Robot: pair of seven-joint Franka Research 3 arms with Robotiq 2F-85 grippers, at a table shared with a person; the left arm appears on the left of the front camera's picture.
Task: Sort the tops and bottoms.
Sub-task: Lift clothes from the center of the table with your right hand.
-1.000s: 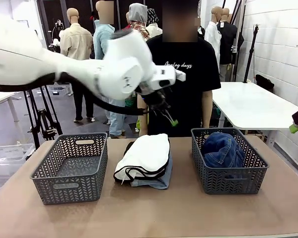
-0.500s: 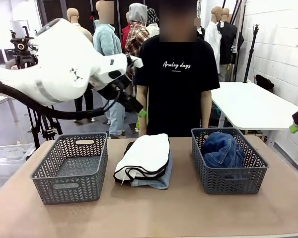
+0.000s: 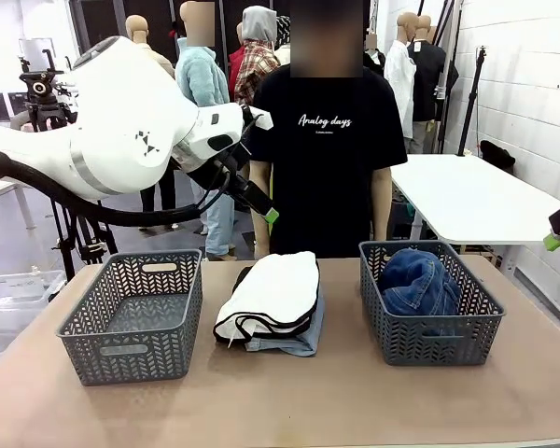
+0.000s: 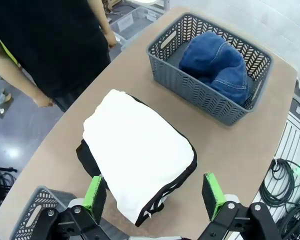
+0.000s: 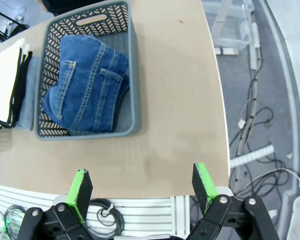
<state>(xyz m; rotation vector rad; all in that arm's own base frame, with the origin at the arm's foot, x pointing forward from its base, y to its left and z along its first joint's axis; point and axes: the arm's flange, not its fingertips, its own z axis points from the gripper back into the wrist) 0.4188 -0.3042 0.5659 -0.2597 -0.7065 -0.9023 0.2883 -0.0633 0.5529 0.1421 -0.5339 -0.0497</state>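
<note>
Above the white top (image 4: 137, 155), the left gripper (image 4: 155, 196) is held high with its jaws spread wide and nothing between them. The garment is framed directly beneath the gap, well apart from the green pads (image 4: 96, 192). Under the white top a black top (image 4: 84, 156) is glimpsed at one edge, and pale jeans (image 3: 291, 342) are stacked below both. The pile is therefore judged to be the unsorted remainder, set where either arm can reach it. To the right of the white top, dark blue jeans (image 3: 418, 280) are lodged in the right basket (image 3: 429, 347), which suggests that bin is meant for bottoms. To its left, the left basket (image 3: 131, 353) is presumably reserved for tops. Far to the right of the white top, out past the right basket, the right gripper (image 5: 142, 192) is parked high, likewise wide open and empty, probably to keep the way clear. Behind the white top a person (image 3: 336, 140) is stationed, arms at the sides.
</note>
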